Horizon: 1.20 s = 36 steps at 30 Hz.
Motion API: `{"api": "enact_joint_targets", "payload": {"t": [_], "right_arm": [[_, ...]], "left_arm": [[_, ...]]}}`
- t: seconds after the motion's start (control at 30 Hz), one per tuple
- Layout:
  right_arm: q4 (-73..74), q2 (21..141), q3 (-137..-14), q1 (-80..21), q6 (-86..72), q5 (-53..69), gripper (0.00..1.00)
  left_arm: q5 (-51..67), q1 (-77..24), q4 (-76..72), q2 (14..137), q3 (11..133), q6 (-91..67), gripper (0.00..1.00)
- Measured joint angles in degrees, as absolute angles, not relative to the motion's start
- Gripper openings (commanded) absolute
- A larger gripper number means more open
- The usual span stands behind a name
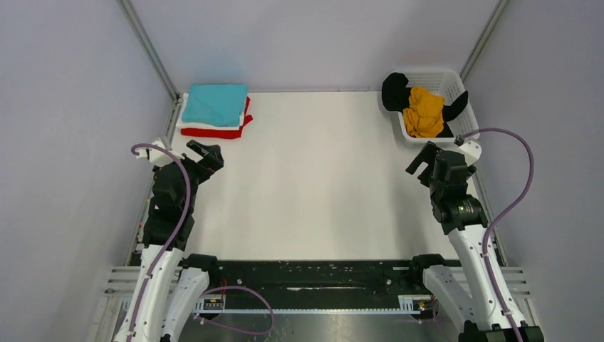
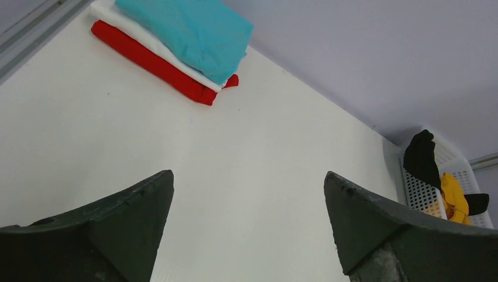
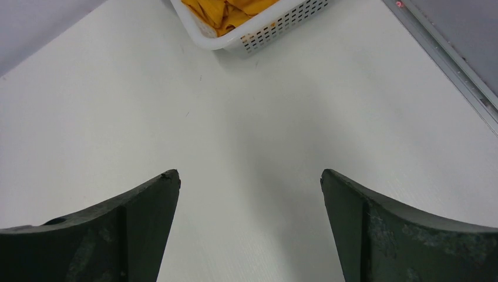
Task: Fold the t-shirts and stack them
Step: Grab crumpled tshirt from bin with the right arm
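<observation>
A folded stack lies at the table's far left: teal t-shirt (image 1: pixel 214 104) on top, white t-shirt (image 1: pixel 186 125) under it, red t-shirt (image 1: pixel 222 132) at the bottom. The stack also shows in the left wrist view, teal (image 2: pixel 188 32) over white (image 2: pixel 154 47) over red (image 2: pixel 150 61). A mustard-orange t-shirt (image 1: pixel 424 112) and a black t-shirt (image 1: pixel 394 91) lie crumpled in the white basket (image 1: pixel 443 77) at the far right. My left gripper (image 1: pixel 208 154) is open and empty, just in front of the stack. My right gripper (image 1: pixel 425 161) is open and empty, just in front of the basket.
Metal frame rails (image 1: pixel 149 50) and grey walls close in the table on three sides. The arm bases and a black rail (image 1: pixel 306 274) run along the near edge. The basket's corner (image 3: pixel 258 32) with orange cloth shows in the right wrist view.
</observation>
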<state>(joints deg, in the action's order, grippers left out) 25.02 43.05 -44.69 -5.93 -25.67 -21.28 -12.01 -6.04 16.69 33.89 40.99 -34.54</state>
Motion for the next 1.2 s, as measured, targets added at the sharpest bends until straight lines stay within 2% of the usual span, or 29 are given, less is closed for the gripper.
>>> {"api": "enact_joint_targets", "payload": {"t": [0.23, 0.6, 0.9, 1.0, 1.1, 1.13, 1.2], "right_arm": [[23.79, 52.69, -49.78, -5.85, -22.04, -18.72, 0.98], [19.09, 90.35, -80.18, 2.42, -24.91, -13.74, 0.99], [16.49, 114.21, -96.14, 8.88, -34.3, -9.21, 0.99], [17.19, 121.34, -101.73, 9.17, -35.27, -8.75, 0.93], [18.2, 126.28, -105.32, 9.15, -35.75, -7.49, 0.79], [18.48, 127.31, -105.89, 9.15, -35.83, -7.01, 0.71], [19.09, 128.49, -106.67, 9.26, -35.9, -6.2, 0.47]], "left_arm": [[-10.74, -6.02, 17.02, 34.3, 40.99, -34.59, 0.99], [-9.82, -6.02, 16.69, 38.83, 40.99, -34.52, 0.99], [-10.85, -6.0, 16.64, 41.3, 40.99, -34.54, 0.99], [-10.9, -6.0, 16.56, 42.46, 40.99, -34.54, 0.99], [-10.92, -6.0, 16.62, 43.77, 40.99, -34.54, 0.99], [-10.92, -6.0, 16.64, 44.12, 40.99, -34.54, 0.99], [-10.92, -6.0, 16.67, 44.8, 40.99, -34.54, 0.99]]}}
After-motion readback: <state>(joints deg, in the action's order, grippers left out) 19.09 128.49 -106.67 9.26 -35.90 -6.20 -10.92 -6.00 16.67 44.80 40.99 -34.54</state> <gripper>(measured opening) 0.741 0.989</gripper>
